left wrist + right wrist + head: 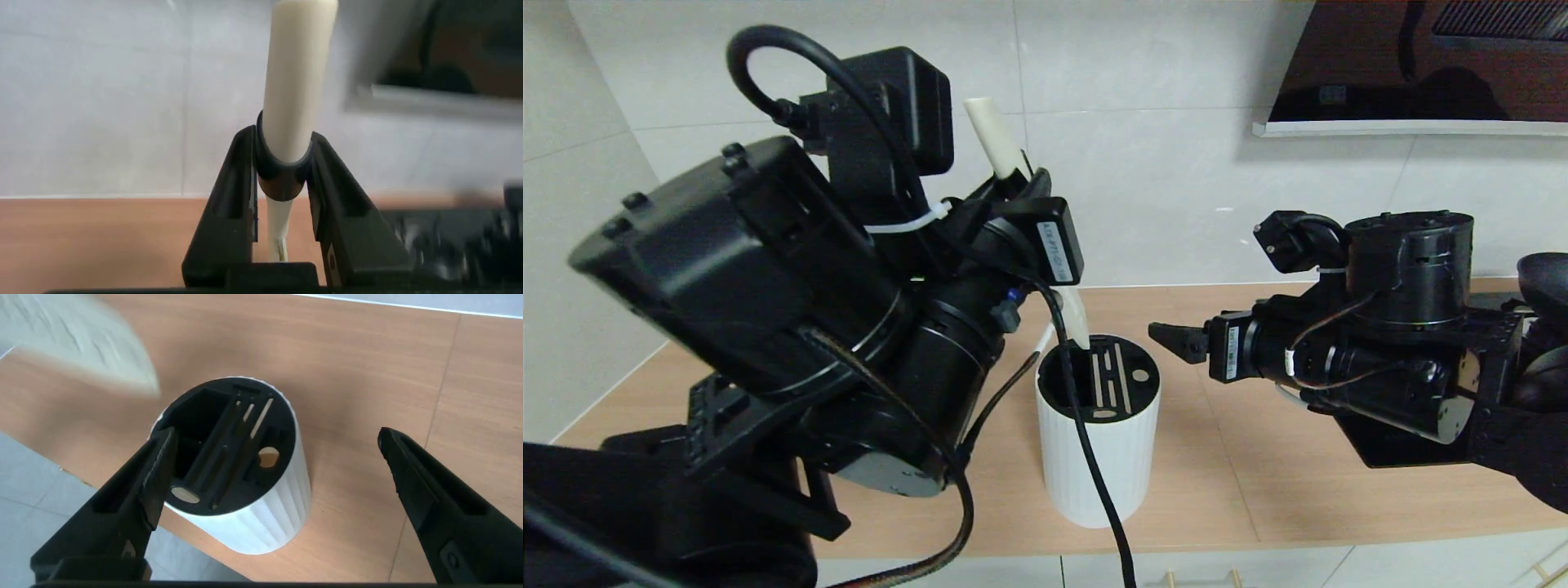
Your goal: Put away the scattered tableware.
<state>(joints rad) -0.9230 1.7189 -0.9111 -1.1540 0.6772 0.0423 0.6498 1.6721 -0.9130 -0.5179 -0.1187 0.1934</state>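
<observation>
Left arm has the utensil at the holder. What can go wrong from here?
1. The cream-handled utensil sits tilted in the left gripper, lower end at the slotted black insert of the holder; it may catch on a divider.
2. The holder stands free near the front edge of the counter; the open right gripper isn't bracing it, so a sideways push might tip it.
3. The left arm's cable crosses the holder and could snag.

White ribbed holder with black slotted insert upright on wooden counter, beyond the right tool's wide-apart fingers.
</observation>
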